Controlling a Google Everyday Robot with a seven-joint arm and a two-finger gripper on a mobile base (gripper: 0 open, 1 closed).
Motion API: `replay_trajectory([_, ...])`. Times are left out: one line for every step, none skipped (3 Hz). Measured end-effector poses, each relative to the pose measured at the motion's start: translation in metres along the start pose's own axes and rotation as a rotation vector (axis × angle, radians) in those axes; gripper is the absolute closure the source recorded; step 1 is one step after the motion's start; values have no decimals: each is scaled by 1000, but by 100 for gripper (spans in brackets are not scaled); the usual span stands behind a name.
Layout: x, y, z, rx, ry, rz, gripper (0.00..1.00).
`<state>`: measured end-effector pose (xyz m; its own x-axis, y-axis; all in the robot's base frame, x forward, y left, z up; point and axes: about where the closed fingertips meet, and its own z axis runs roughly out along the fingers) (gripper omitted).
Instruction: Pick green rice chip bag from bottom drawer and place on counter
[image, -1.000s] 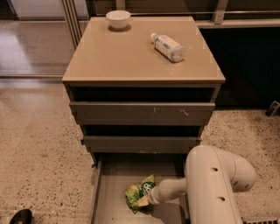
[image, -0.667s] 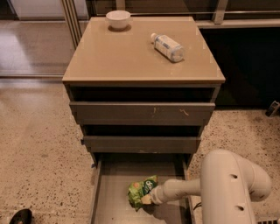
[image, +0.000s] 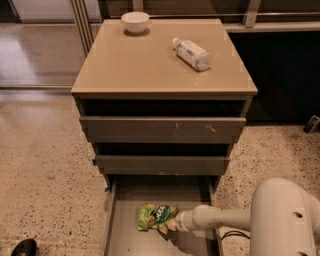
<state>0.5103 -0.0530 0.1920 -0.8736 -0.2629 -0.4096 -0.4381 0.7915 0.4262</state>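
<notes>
The gripper (image: 172, 224) sits low in the open bottom drawer (image: 124, 236), its tip against the right end of the bag (image: 154, 216) — whether it grips I cannot tell. The bag lies on the drawer floor. Above, the counter (image: 145, 67) carries a bottle (image: 192, 53) and a bowl (image: 135, 22) — well apart.

Glossy green rice chip bag (image: 153, 216) touches the smooth, seemingly plastic gripper (image: 173, 223) inside the matt grey bottom drawer (image: 125, 231).
</notes>
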Motion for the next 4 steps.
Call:
replay_trajectory([0, 0, 0, 0, 0, 0, 81])
replay_trajectory([0, 0, 0, 0, 0, 0, 58])
replay_trajectory([0, 0, 0, 0, 0, 0, 35])
replay_trajectory([0, 0, 0, 0, 0, 0, 12])
